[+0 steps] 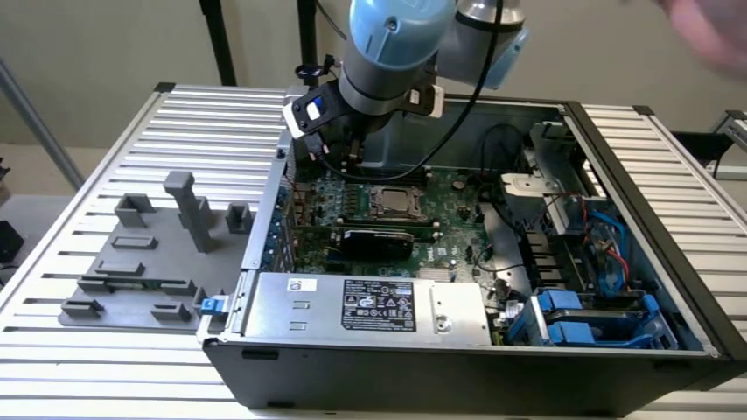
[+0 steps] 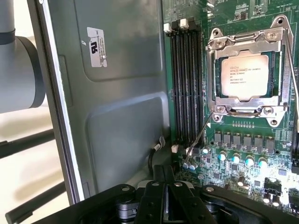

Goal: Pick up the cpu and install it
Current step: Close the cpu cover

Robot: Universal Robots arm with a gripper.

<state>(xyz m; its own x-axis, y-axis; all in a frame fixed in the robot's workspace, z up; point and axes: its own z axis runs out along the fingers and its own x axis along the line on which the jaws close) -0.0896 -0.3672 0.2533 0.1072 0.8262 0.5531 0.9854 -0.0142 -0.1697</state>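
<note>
Nearest of all, the gripper [image 2: 168, 198] hangs with its fingers pressed together on nothing, just inside the open computer case [image 1: 467, 381] and close to its grey side wall [image 2: 117, 93]. Below it spreads the green motherboard [image 1: 450, 219], black memory slots [image 2: 186, 79] running beside the socket's metal frame [image 2: 219, 44] — and inside that frame sits the cpu [image 2: 244, 77], flat, its edges tucked under, a thin wire lever [image 2: 200, 133] slanting nearby. Off on the slatted table [image 1: 117, 367] at the exterior view's left stands a grey fixture [image 1: 129, 262].
</note>
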